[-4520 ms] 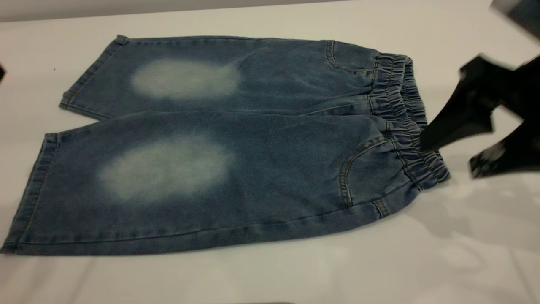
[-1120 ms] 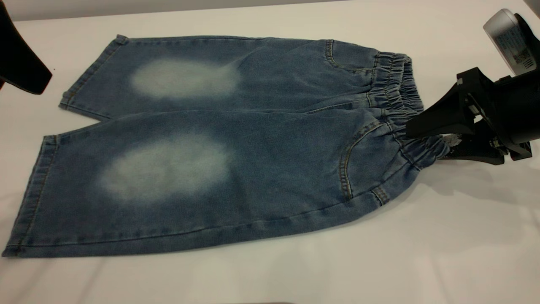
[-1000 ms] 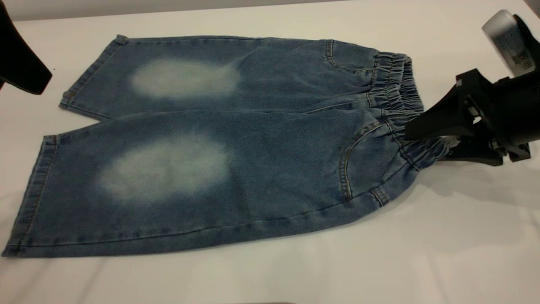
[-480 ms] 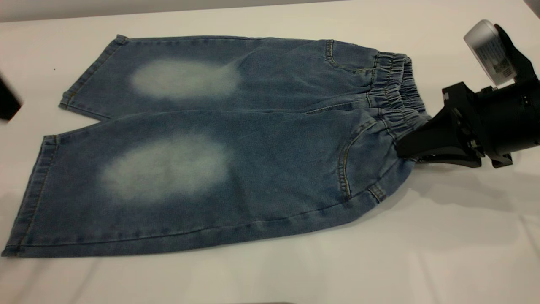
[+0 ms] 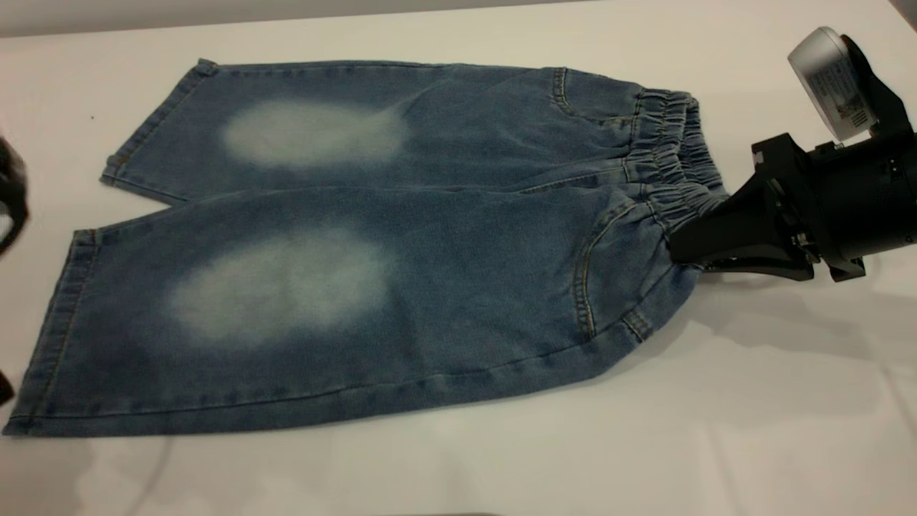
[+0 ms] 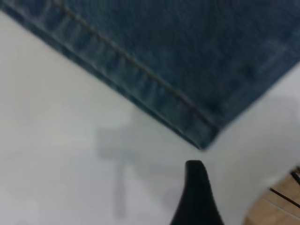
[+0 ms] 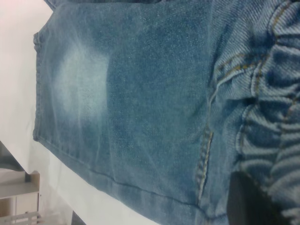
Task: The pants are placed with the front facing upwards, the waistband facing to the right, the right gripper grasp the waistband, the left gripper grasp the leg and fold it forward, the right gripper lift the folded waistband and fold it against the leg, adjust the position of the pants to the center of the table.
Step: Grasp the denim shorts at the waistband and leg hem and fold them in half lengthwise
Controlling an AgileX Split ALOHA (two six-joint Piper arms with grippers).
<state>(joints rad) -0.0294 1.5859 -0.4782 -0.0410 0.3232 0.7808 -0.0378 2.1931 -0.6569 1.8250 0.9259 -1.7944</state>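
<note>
Across the middle of the exterior frame the pants (image 5: 372, 244) lie flat on the desk (image 5: 752, 430), legs toward the left. At the right edge the right gripper (image 5: 680, 247) has its fingers closed on the waistband (image 5: 677, 168), bunching it. At the far left edge the left gripper (image 5: 11, 193) shows only in part; whether its fingers are open I cannot tell.

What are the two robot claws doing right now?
Right gripper: shut on the waistband of the pants.
Left gripper: at the table's left edge, near the leg hem, holding nothing; open or shut cannot be told.
</note>
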